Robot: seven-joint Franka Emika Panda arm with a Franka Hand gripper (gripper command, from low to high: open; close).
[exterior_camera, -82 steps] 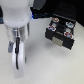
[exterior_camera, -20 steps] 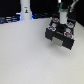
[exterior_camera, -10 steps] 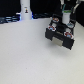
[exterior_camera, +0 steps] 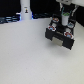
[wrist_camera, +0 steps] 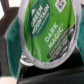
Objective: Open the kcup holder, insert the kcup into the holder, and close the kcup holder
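Note:
The kcup [wrist_camera: 45,30], a white pod with a green foil lid, fills the wrist view and sits between my teal finger pads [wrist_camera: 9,44]. In the exterior view my gripper [exterior_camera: 64,20] hangs over the back of the kcup holder [exterior_camera: 59,39], a black boxy unit at the exterior view's right. Its tray is pulled out toward the camera, with red- and blue-lidded pods in the round slots. The gripper is shut on the kcup, low over the tray. Black parts of the holder [wrist_camera: 47,75] show just beyond the pod in the wrist view.
A white bottle-like object with a dark mark [exterior_camera: 25,8] stands at the back on the exterior view's left. The white table [exterior_camera: 25,55] spreads in front of the holder. Dark clutter lines the back edge.
About four seconds ago the arm was at the exterior view's left; it is now over the holder. Over the last second the gripper has moved down a little toward the tray.

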